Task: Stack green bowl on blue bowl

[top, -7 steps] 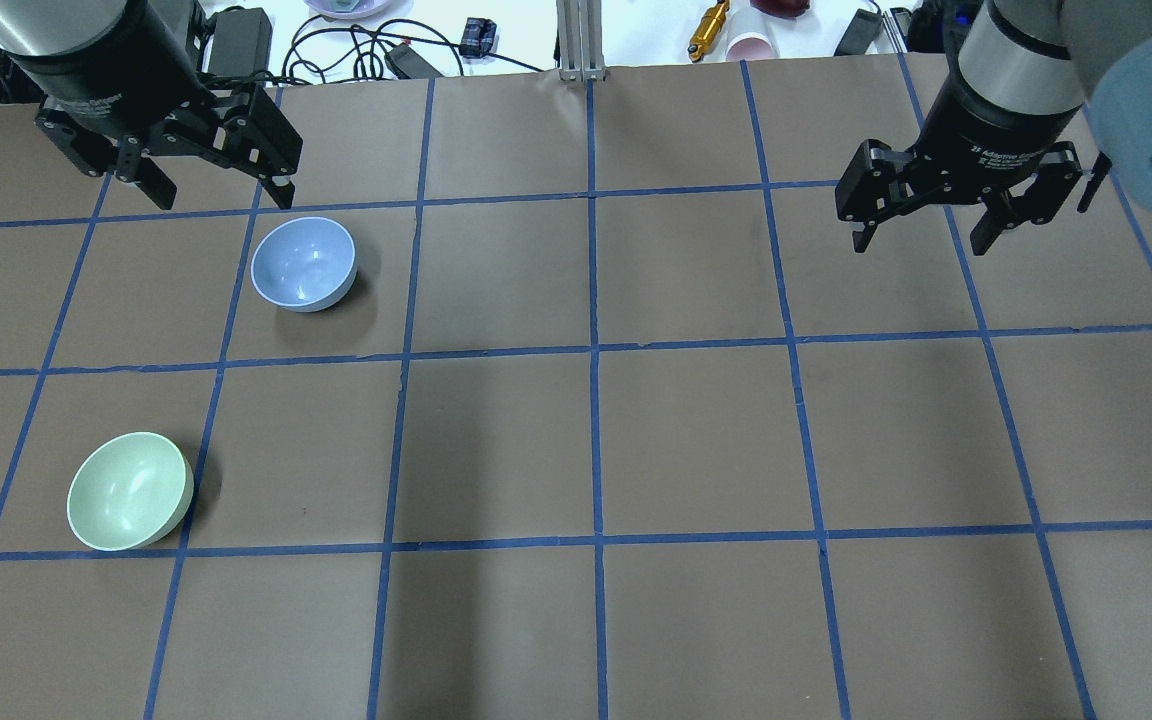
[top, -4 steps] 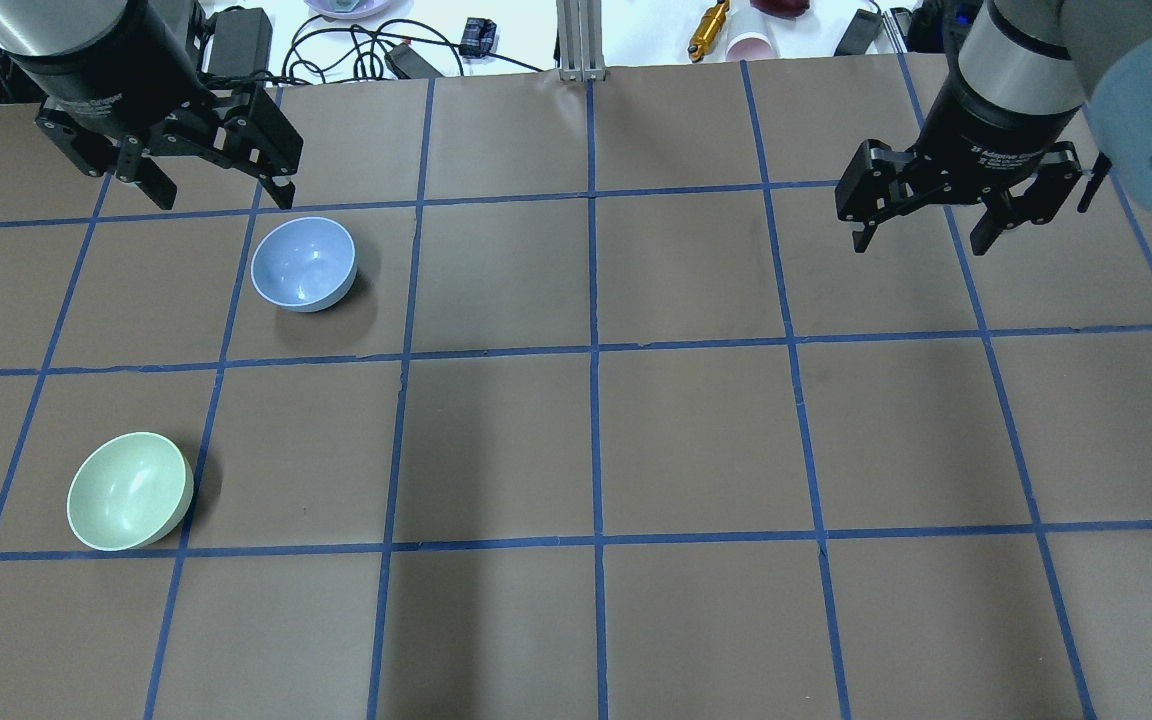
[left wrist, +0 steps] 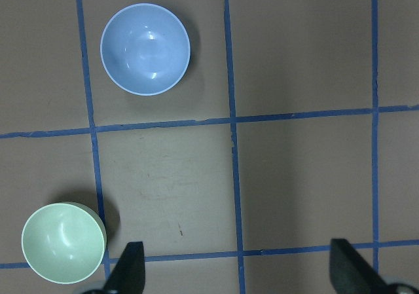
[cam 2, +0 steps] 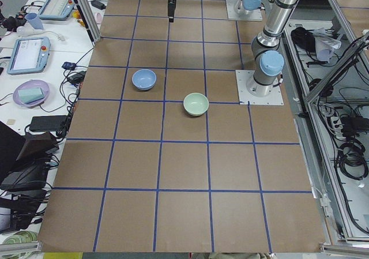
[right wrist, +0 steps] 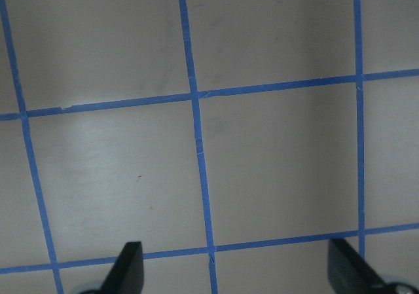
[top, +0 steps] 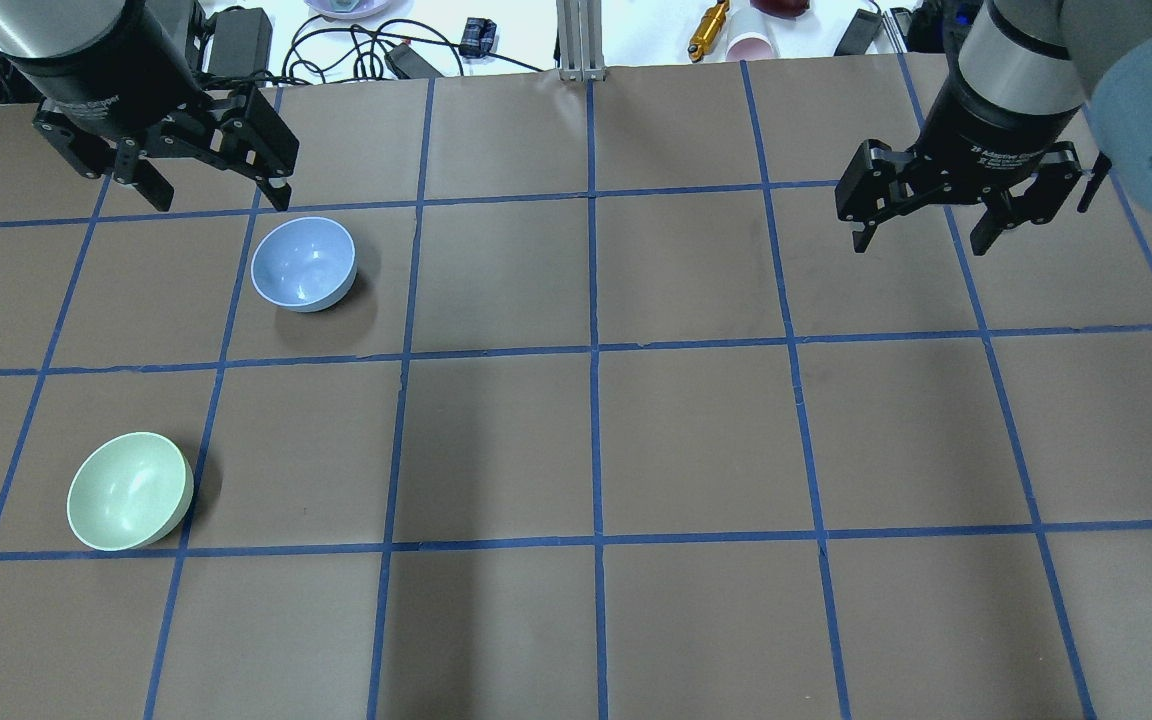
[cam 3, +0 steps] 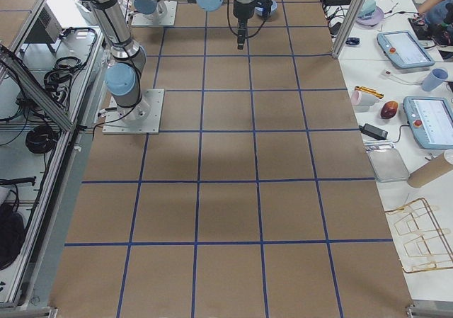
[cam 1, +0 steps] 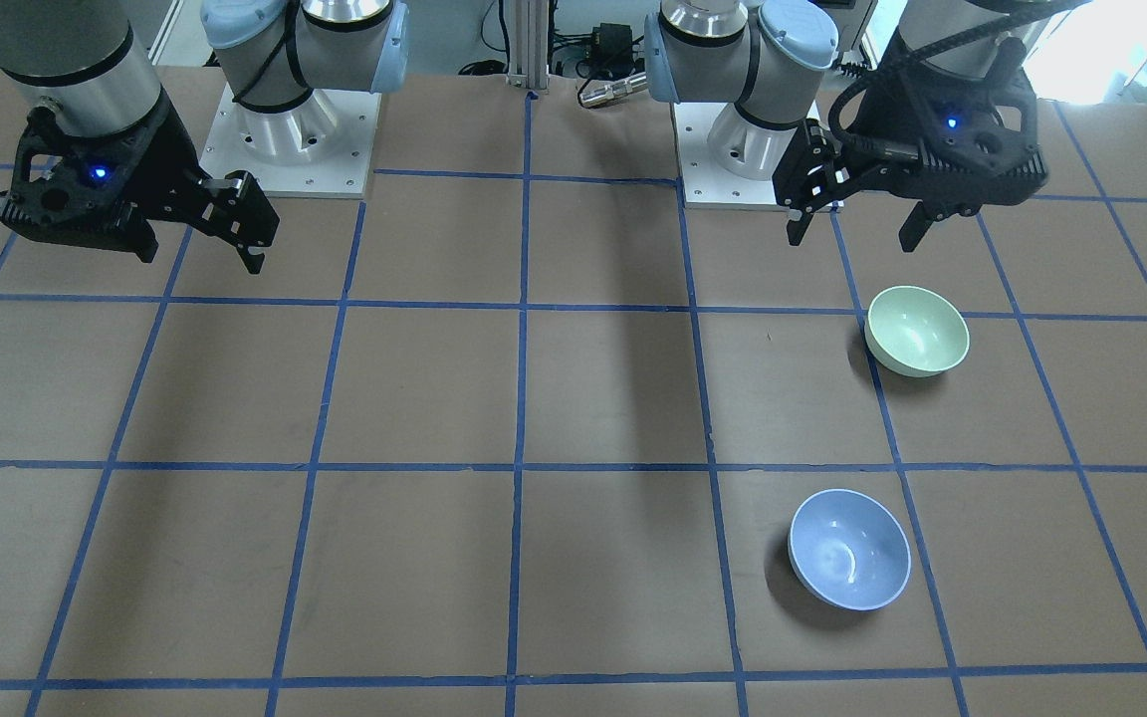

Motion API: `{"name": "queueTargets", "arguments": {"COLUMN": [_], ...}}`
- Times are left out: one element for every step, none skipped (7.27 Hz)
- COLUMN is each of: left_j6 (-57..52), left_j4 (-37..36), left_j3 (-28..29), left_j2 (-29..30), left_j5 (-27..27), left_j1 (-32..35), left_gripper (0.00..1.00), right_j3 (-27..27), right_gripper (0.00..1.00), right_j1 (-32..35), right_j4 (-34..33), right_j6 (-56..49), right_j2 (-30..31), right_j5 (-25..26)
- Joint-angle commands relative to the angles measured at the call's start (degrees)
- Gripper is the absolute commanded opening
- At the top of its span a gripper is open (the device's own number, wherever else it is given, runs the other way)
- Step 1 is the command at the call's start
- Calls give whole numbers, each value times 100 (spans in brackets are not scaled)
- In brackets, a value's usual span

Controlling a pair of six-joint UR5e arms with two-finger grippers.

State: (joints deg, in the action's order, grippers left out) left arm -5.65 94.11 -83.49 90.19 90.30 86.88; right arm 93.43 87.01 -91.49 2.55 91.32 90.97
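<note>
The pale green bowl (top: 128, 491) stands upright at the near left of the table; it also shows in the front view (cam 1: 917, 330) and the left wrist view (left wrist: 63, 243). The periwinkle blue bowl (top: 303, 263) stands upright and empty about one grid square farther away, also in the front view (cam 1: 849, 549) and the left wrist view (left wrist: 145, 49). My left gripper (top: 221, 198) is open and empty, held high above the table, just beyond the blue bowl in the overhead view. My right gripper (top: 921, 243) is open and empty, high over the far right.
The table is brown paper with a blue tape grid (top: 593, 360). Cables, a pink cup (top: 751, 45) and a yellow tool (top: 708, 28) lie beyond the far edge. The two arm bases (cam 1: 290, 129) stand at the robot's side of the table.
My left gripper has drifted very slightly to the left and away in the overhead view. The bowls and the right arm have not moved.
</note>
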Motion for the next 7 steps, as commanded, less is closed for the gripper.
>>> {"name": "queueTargets", "arguments": {"left_j6": [-233, -948, -1486, -1953, -2384, -2797, -3306], "left_j4": [11, -24, -33, -68, -460, -864, -1407], "left_j3": [-157, -420, -649, -868, -1184, -1596, -2035], "left_j2": [60, 17, -19, -28, 16, 16, 16], "left_j5": [-21, -22, -74, -74, -74, -74, -74], "left_j1": [-407, -862, -1397, -1829, -2242, -2620, -2981], "left_gripper": [100, 100, 100, 100, 100, 100, 100], "right_j3": [0, 0, 0, 0, 0, 0, 0], "right_gripper": [100, 100, 100, 100, 100, 100, 100], "right_j1": [0, 0, 0, 0, 0, 0, 0], "right_j4": [0, 0, 0, 0, 0, 0, 0], "right_j6": [0, 0, 0, 0, 0, 0, 0], "right_j2": [0, 0, 0, 0, 0, 0, 0], "right_j5": [0, 0, 0, 0, 0, 0, 0]}}
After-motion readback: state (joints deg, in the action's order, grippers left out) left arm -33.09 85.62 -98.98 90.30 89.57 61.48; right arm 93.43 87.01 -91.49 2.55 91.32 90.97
